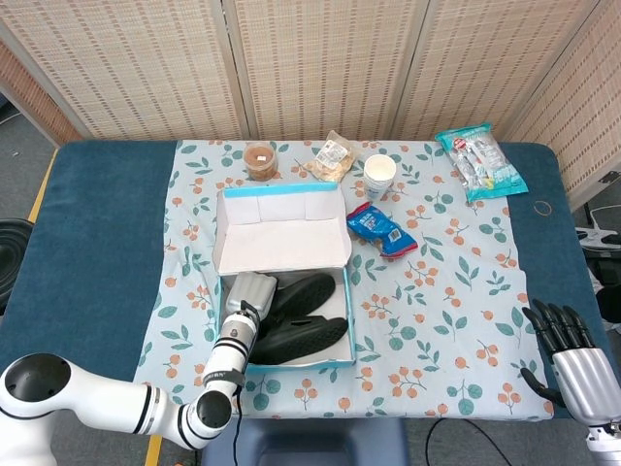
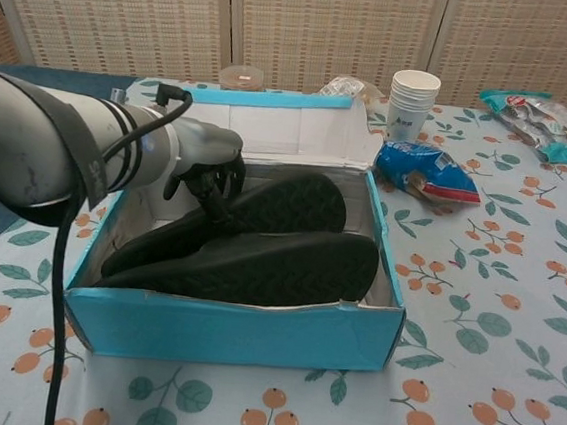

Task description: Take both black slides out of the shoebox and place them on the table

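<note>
The left hand [image 2: 206, 165], fingers curled onto the rear black slide [image 2: 264, 206] at 9 o'clock in the shoebox [image 2: 232, 328], should grip firmly, then lift straight up; the right hand [image 1: 572, 354] rests with fingers spread, holding nothing

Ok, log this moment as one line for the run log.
left robot hand: fingers on the far black slide in shoebox | near black slide: in box | right robot hand: open, at table edge
</note>
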